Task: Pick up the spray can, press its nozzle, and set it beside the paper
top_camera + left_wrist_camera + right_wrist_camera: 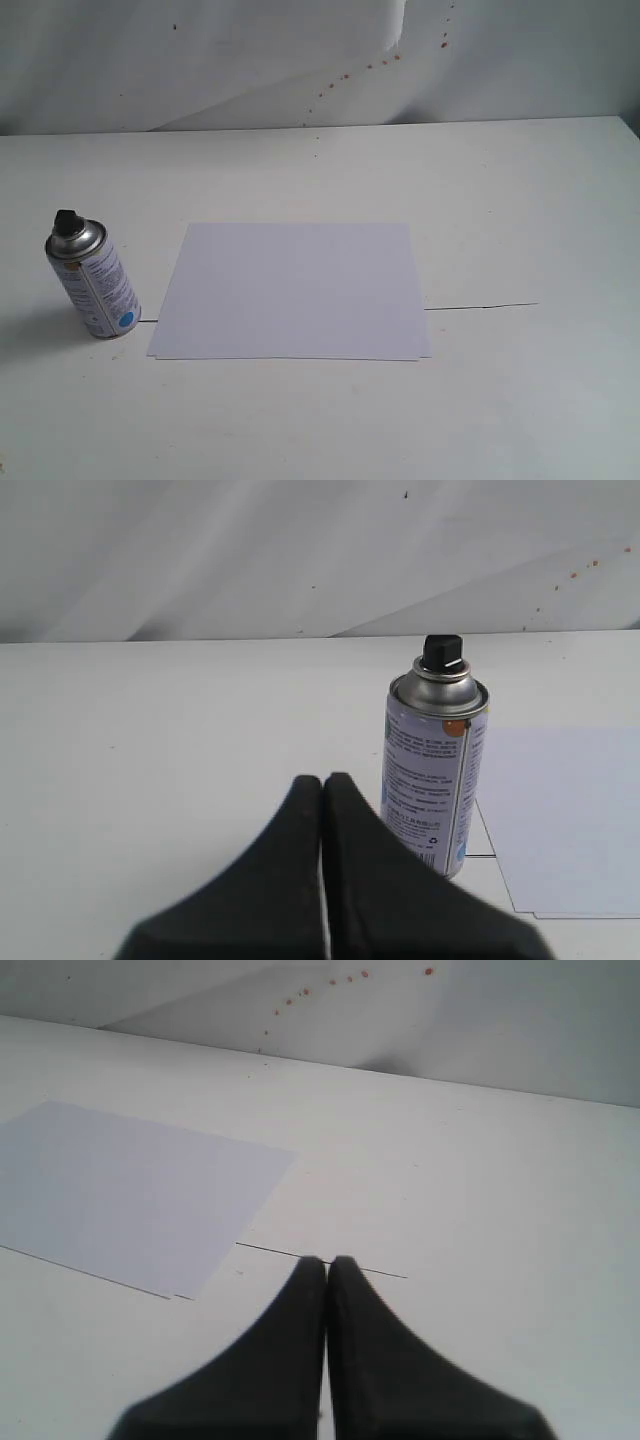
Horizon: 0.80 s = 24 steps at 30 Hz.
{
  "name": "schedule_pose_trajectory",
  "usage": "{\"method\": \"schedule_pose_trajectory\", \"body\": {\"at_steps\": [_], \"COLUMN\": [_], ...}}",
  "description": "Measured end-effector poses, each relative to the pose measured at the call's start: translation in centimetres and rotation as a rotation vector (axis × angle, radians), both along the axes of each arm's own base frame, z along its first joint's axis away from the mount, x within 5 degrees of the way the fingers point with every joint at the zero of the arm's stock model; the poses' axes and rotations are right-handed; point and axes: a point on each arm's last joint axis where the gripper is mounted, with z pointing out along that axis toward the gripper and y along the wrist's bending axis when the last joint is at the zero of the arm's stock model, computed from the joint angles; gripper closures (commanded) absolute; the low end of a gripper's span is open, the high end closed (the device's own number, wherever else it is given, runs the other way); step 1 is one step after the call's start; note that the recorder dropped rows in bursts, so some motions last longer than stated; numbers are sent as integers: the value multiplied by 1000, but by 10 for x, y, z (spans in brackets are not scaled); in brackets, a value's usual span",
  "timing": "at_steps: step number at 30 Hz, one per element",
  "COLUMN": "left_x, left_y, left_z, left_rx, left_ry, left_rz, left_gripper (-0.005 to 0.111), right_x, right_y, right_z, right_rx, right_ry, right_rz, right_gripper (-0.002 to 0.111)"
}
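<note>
The spray can [93, 281] stands upright on the white table, just left of the paper [295, 290], its black nozzle [67, 221] on top. In the left wrist view the spray can [433, 770] with its nozzle [442, 652] stands close beyond and to one side of my left gripper [323, 780], which is shut on nothing and apart from the can. The paper [570, 815] lies flat past the can. My right gripper [327, 1262] is shut and empty over bare table, with the paper [130, 1190] off to its side. Neither gripper shows in the exterior view.
A thin dark line [480, 306] runs across the table from the paper's right edge. A grey-white wall [300, 60] with small red specks stands behind the table's back edge.
</note>
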Motion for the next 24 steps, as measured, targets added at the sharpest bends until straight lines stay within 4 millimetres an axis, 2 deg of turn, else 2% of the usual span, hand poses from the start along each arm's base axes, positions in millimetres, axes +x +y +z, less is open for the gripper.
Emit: {"method": "schedule_pose_trajectory", "body": {"at_steps": [16, 24], "left_x": [0, 2], "left_y": [0, 0], "left_z": [1, 21], "left_rx": [12, 16], "left_ry": [-9, -236], "left_rz": [1, 2], "left_gripper": [107, 107], "right_x": [0, 0], "right_y": [0, 0], "right_z": [0, 0], "right_rx": [0, 0], "right_ry": [0, 0], "right_rz": [0, 0], "right_gripper": [108, 108]}}
